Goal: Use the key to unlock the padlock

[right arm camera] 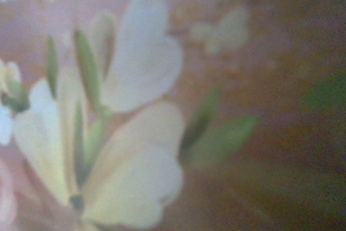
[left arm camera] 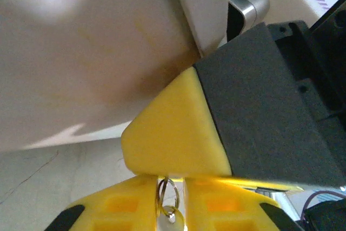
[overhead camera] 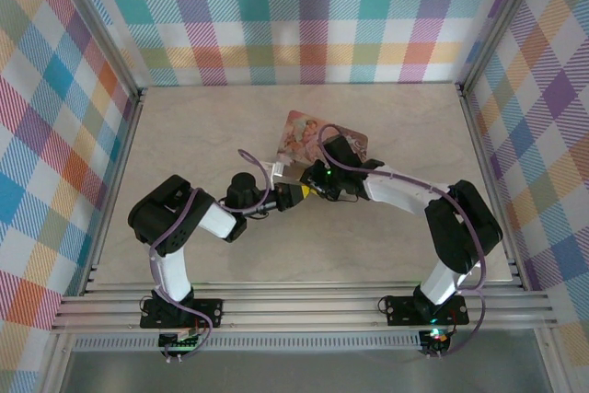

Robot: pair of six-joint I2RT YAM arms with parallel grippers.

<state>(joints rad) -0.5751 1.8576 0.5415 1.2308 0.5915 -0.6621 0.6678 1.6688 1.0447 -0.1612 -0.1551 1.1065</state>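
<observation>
The pink pictured tin box (overhead camera: 317, 138) lies mid-table, and its pale side wall (left arm camera: 81, 52) looms close in the left wrist view. My left gripper (left arm camera: 172, 181) is slightly open around the key's ring (left arm camera: 168, 201). The key's blade is hidden behind a yellow finger (left arm camera: 173, 133) of my right gripper (overhead camera: 309, 190), which presses in from above. In the top view my left gripper (overhead camera: 289, 195) meets the right one at the tin's front-left edge. The padlock is hidden between them. A silvery metal piece (left arm camera: 247, 5) shows by the tin; I cannot tell what it is.
The right wrist view is a blurred close-up of the flower picture on the tin's lid (right arm camera: 140, 123). Checked walls (overhead camera: 313, 16) enclose the beige table (overhead camera: 230, 126). Aluminium rails (overhead camera: 294, 306) run along the near edge.
</observation>
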